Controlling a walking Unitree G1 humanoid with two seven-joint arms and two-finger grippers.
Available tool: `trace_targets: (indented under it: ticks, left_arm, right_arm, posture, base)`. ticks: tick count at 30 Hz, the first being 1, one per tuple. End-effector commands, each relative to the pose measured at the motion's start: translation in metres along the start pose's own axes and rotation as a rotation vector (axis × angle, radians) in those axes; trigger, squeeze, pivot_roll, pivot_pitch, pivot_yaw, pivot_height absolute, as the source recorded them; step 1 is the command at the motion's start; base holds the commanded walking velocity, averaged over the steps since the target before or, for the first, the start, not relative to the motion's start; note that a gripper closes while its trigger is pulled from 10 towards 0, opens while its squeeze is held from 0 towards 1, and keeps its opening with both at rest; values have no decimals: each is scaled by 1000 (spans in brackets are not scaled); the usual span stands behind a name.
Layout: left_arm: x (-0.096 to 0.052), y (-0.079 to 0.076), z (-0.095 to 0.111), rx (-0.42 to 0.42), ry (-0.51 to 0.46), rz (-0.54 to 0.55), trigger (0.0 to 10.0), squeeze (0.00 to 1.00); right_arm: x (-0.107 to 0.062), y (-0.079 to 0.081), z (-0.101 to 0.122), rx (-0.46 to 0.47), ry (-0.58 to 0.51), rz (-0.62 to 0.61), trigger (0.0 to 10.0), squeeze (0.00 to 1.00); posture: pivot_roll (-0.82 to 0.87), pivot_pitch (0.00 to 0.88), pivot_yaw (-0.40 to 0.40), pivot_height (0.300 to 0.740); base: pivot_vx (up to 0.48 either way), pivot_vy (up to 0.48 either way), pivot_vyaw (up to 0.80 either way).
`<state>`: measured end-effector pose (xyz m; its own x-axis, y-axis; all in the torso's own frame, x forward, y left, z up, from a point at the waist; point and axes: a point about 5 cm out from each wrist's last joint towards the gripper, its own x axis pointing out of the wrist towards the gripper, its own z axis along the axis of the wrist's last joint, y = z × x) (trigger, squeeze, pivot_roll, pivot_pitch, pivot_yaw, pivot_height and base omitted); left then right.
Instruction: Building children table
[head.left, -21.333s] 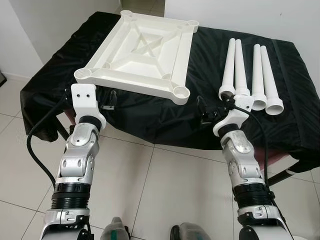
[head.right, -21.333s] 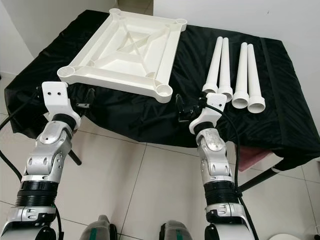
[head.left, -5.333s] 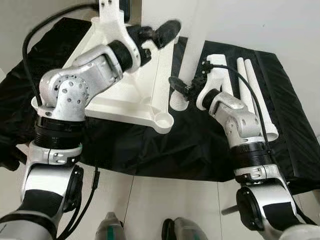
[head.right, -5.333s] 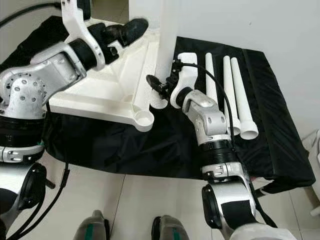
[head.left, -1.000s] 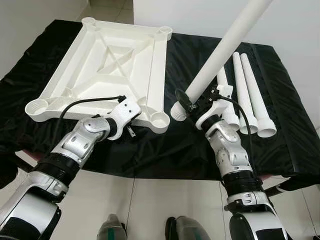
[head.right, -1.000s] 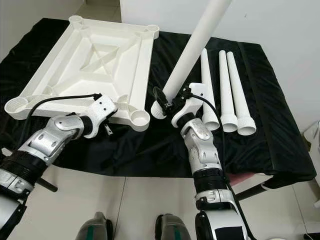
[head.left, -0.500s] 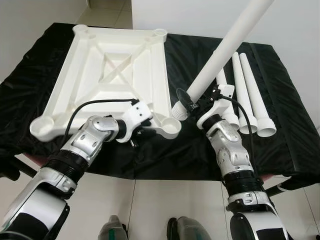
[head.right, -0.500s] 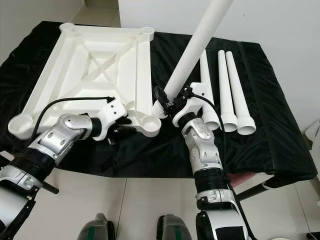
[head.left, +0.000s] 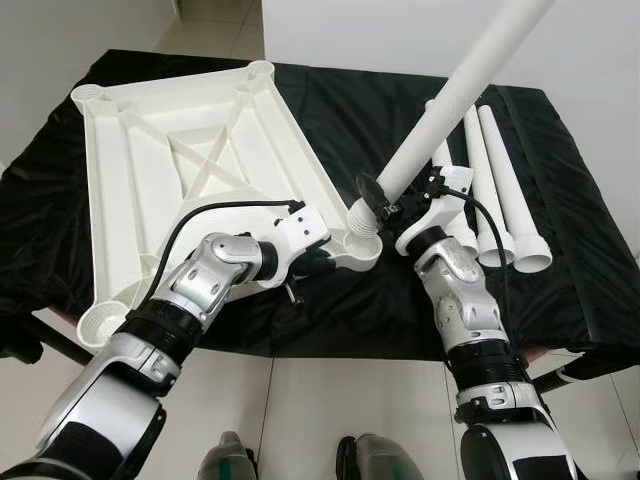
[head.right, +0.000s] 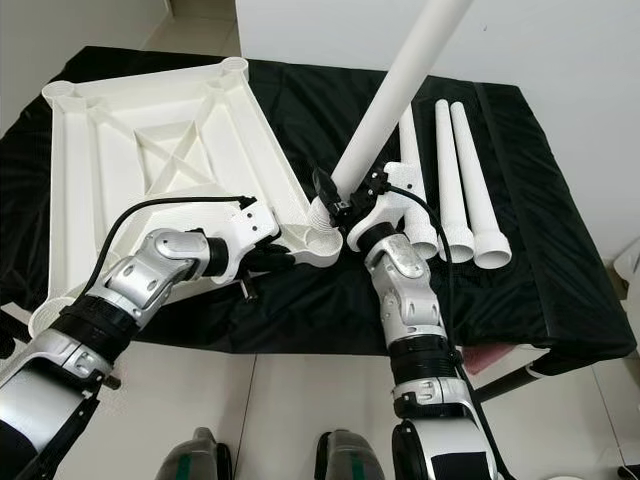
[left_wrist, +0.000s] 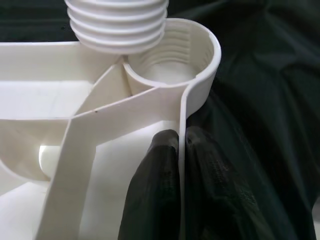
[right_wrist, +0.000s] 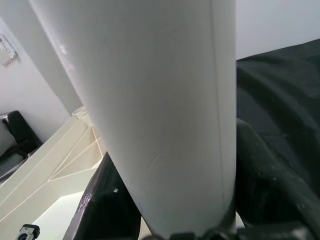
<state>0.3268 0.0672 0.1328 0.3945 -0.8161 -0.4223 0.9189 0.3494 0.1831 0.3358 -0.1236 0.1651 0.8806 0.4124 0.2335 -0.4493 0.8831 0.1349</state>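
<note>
Presently, the right gripper (head.left: 385, 208) clasped the table leg (head.left: 455, 102), tilted up-right, threaded end at the tabletop (head.left: 150, 190) corner socket (left_wrist: 172, 60); the left gripper (left_wrist: 182, 185) pinched the tabletop's rim.

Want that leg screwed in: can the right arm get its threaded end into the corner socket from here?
Probably yes: the leg, in the right pincer, hovers beside the open socket; the left pincer grips the tabletop rim.
</note>
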Motion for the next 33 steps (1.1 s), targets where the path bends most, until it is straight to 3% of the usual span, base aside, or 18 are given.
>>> trace_targets:
  ticks: [1, 2, 3, 5, 6, 11, 12, 21, 24, 28, 33]
  left_arm:
    - [-2, 10, 4, -10, -13, 124, 10000, 0]
    - [-3, 11, 4, -21, -20, 130, 10000, 808]
    - [-5, 12, 4, -29, -26, 138, 10000, 1000]
    - [-7, 13, 3, -24, -21, 145, 10000, 1000]
    - [-10, 15, 1, -5, -10, 154, 10000, 0]
    - [-17, 16, 0, 2, -10, 159, 10000, 0]
    - [-27, 18, 5, -21, -57, 169, 10000, 0]
    - [-42, 25, 23, -81, -166, 250, 10000, 0]
    - [-50, 27, 30, -130, -218, 304, 10000, 0]
    - [-52, 25, 32, -145, -226, 312, 10000, 0]
    - [-52, 12, 35, -191, -260, 333, 10000, 0]
  right_arm:
    - [-1, 1, 0, -4, -2, 1, 10000, 0]
    - [0, 1, 0, -3, -1, 2, 10000, 0]
    - [0, 1, -1, -1, 1, 3, 10000, 0]
    - [0, 1, -1, -1, 4, 4, 10000, 0]
    - [1, 1, -2, 2, 7, 5, 10000, 0]
    - [1, -2, -2, -10, 15, 4, 10000, 0]
    - [-2, -11, 0, -15, 22, -17, 10000, 0]
    - [-10, -21, 1, -20, 46, -2, 10000, 0]
    - [-14, -15, 3, -18, 49, 85, 10000, 0]
    - [-14, -13, 2, -16, 56, 109, 10000, 0]
    - [-15, 6, -2, -45, 91, 223, 10000, 0]
  posture:
    - [-53, 19, 15, 740]
    - [-50, 20, 14, 740]
    - [-46, 20, 12, 740]
    - [-46, 20, 12, 740]
    - [-40, 22, 9, 740]
    - [-38, 23, 10, 740]
    - [-40, 26, 13, 740]
    - [-45, 33, 13, 740]
    - [-46, 37, 8, 740]
    - [-45, 37, 4, 740]
    - [-28, 33, -15, 740]
  base:
    - [0, 0, 0]
    - [0, 0, 0]
    - [0, 0, 0]
    - [0, 0, 0]
    - [0, 0, 0]
    - [0, 0, 0]
    - [0, 0, 0]
    - [0, 0, 0]
    - [0, 0, 0]
    - [0, 0, 0]
    - [0, 0, 0]
